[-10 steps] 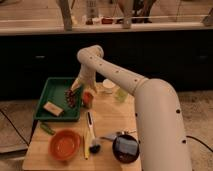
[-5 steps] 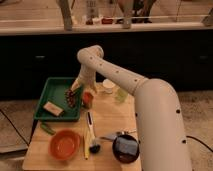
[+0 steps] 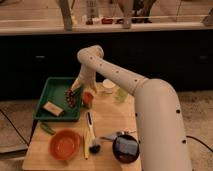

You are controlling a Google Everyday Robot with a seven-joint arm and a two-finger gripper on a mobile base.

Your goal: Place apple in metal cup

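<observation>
The white arm (image 3: pixel 125 82) rises from the lower right of the camera view, bends at an elbow near the dark cabinet fronts, and drops down to the claw (image 3: pixel 75 95), which hangs low over the right-hand part of the green tray (image 3: pixel 50 90). Whether the claw is wide, narrow or gripping anything cannot be told. The apple (image 3: pixel 88 97), small and orange-red, shows just below the claw, at the tray's right edge where it meets the wooden tabletop (image 3: pixel 102 117); whether claw and apple touch cannot be told. Left of the claw and a little nearer the camera, a tan block (image 3: pixel 52 107) lies inside the tray. To the right of the claw and slightly farther back stands a white cup (image 3: pixel 108 85), and beyond that, still farther right, a pale green cup (image 3: pixel 121 94), part-hidden by the arm. Nearer the camera than the claw, a long yellow-and-black utensil (image 3: pixel 90 132) lies on the tabletop, with an orange bowl (image 3: pixel 65 145) to its left and a dark round bowl (image 3: pixel 125 148) to its right. A small grey shiny piece (image 3: pixel 109 136) lies between the utensil and the dark bowl. A small green item (image 3: pixel 47 128) lies just off the tray's near edge, left of and nearer than the claw.
</observation>
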